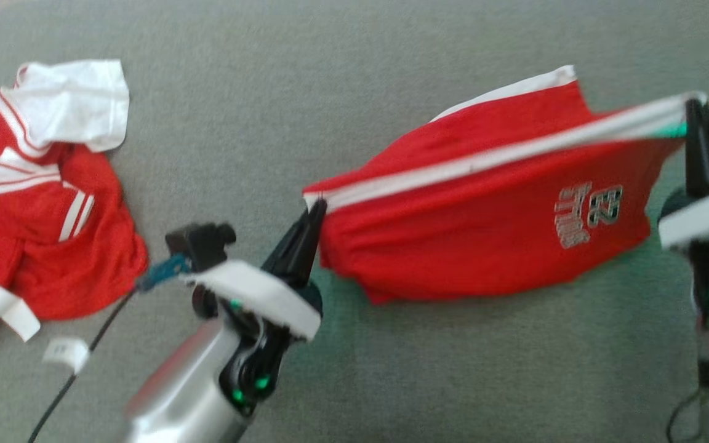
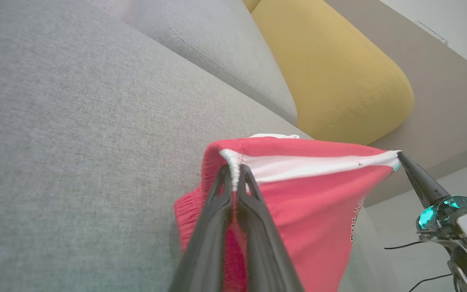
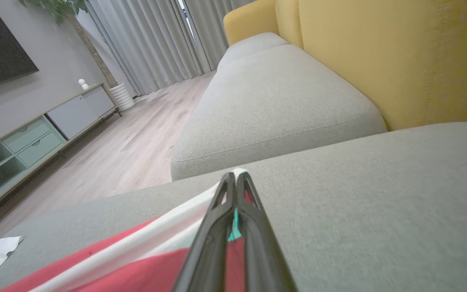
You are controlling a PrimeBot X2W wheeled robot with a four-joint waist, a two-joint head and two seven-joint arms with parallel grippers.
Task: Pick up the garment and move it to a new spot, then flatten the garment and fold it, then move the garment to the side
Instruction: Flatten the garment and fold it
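Pinching the red shorts (image 1: pixel 484 227) taut, left claw (image 1: pixel 317 206) and right claw (image 1: pixel 693 106) hang above sofa (image 1: pixel 330 92).

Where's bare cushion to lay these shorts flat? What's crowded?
Free: the grey cushion between the jersey heap and the red shorts, the far strip beyond both, and the near strip below the shorts. Crowded: the left edge, with the jersey heap, a loose white tag and a cable beside the left claw.
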